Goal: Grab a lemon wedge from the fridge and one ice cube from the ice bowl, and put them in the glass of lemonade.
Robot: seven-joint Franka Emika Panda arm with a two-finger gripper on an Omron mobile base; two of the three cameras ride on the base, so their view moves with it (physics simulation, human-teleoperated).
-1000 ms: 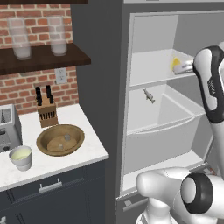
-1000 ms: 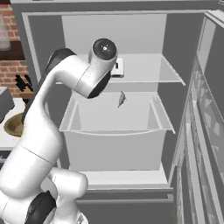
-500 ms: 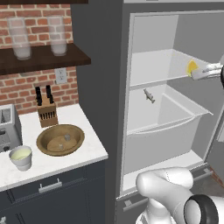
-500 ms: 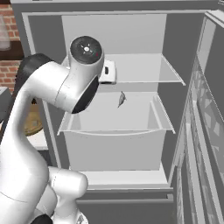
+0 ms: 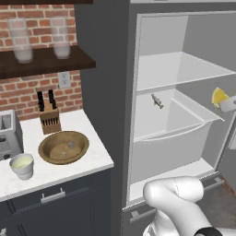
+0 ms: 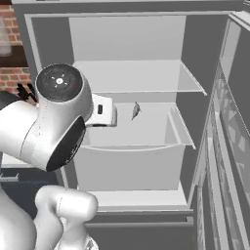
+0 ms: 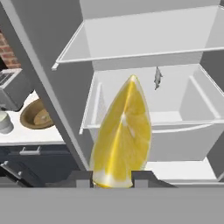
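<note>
My gripper (image 7: 112,179) is shut on the lemon wedge (image 7: 122,135), a bright yellow piece standing upright between the two dark fingertips (image 7: 84,180). From the left base camera the lemon wedge (image 5: 218,97) and gripper (image 5: 227,105) hang in front of the open fridge (image 5: 161,73), off its right side at middle-shelf height. The ice bowl (image 5: 63,146), brown and wooden, sits on the white counter (image 5: 69,173) left of the fridge. The glass of lemonade (image 5: 21,165) stands at the bowl's front left. Bowl (image 7: 37,114) and cup (image 7: 4,121) also lie far left of the wedge.
A small grey object (image 5: 156,100) lies at the back of the fridge's open drawer. A toaster (image 5: 7,133) and knife block (image 5: 48,115) stand behind the bowl. Two tall frosted glasses (image 5: 20,39) sit on a dark wall shelf. The fridge door (image 6: 234,122) stands open on the right.
The arm has drawn back out of the fridge, carrying the lemon wedge rightward and lower in the left base view. Everything on the counter is unmoved.
</note>
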